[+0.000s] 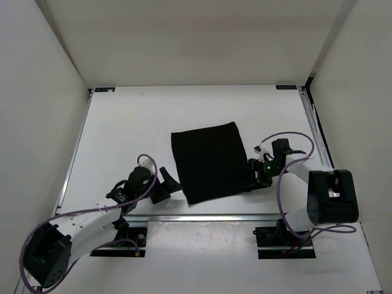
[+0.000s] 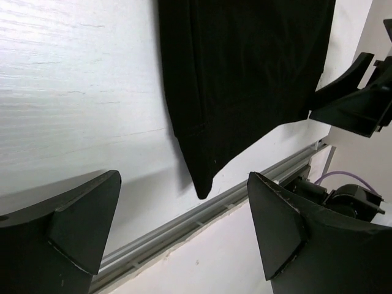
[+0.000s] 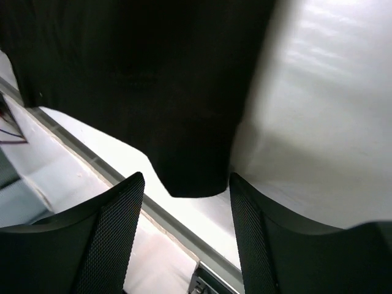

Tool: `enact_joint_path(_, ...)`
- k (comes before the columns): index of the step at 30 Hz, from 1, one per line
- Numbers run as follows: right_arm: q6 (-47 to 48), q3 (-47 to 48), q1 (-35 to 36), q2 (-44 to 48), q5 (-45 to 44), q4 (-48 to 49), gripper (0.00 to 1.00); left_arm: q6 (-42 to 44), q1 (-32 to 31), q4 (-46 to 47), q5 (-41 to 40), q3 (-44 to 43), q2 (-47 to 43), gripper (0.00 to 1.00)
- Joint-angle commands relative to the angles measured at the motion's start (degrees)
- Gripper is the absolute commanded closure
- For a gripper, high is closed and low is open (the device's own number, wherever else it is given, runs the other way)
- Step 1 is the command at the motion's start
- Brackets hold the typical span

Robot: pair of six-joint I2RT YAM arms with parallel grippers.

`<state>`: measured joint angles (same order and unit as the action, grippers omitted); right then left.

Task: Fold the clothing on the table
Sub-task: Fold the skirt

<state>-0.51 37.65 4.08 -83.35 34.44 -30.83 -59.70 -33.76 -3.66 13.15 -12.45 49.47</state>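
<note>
The clothing (image 1: 208, 160) is a plain black folded piece lying flat in the middle of the white table (image 1: 135, 122). My left gripper (image 1: 171, 182) sits open beside its near-left corner. In the left wrist view that corner (image 2: 202, 187) hangs just ahead of the left gripper (image 2: 184, 226), and nothing is between the fingers (image 2: 79, 226). My right gripper (image 1: 253, 176) is at the near-right corner. In the right wrist view its jaws stand apart, and the clothing's rounded corner (image 3: 190, 177) lies right at the right gripper (image 3: 187, 211), without being pinched.
A metal rail (image 1: 214, 215) runs along the table's near edge, just below the clothing; it also shows as the rail (image 2: 202, 217) in the left wrist view. White walls close in the table at left, right and back. Purple cables (image 1: 288, 138) loop by the right arm.
</note>
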Motion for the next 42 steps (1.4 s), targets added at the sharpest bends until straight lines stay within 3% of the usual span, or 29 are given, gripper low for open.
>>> enact_joint_path(1, 1.1, -1.2, 2.2, 1.7, -2.1, 3.1, 0.37, -3.8, -3.6, 5.1, -4.7, -0.4, 1.9, 0.06)
enact_joint_path(11, -2.2, -3.0, 3.7, 2.2, -3.8, 4.9, 0.38, -2.6, -8.1, 5.7, -4.3, -12.2, 24.0, 0.08)
enact_joint_path(22, -3.5, -3.1, 2.0, 1.7, -4.2, 5.3, 0.40, -5.2, -14.3, 5.8, -1.5, -17.7, 29.0, 0.14)
enact_joint_path(28, -3.5, -2.6, 0.8, 0.4, -4.6, 4.9, 0.51, -5.8, -14.5, 7.8, -0.2, -16.4, 28.8, 0.21)
enact_joint_path(31, -3.3, -2.5, 0.8, 0.5, -4.9, 5.1, 0.68, -5.7, -14.4, 9.7, 1.8, -16.3, 29.9, 0.47)
enact_joint_path(33, -3.3, -2.8, 0.7, 0.2, -4.9, 4.8, 0.77, -5.7, -14.0, 11.0, 2.6, -15.9, 30.2, 0.85)
enact_joint_path(34, -3.3, -2.1, 0.9, 0.4, -4.6, 4.6, 0.81, -5.8, -13.4, 11.4, 2.6, -15.5, 30.4, 0.97)
enact_joint_path(37, -2.7, -1.5, 0.6, 1.2, -5.1, 3.6, 0.93, -5.9, -12.7, 11.2, 2.1, -14.5, 29.5, 1.00)
enact_joint_path(42, -0.3, 0.8, -0.5, 1.9, -6.2, 0.1, 1.00, -1.7, -6.5, 5.8, 2.6, -12.6, 23.6, 1.00)
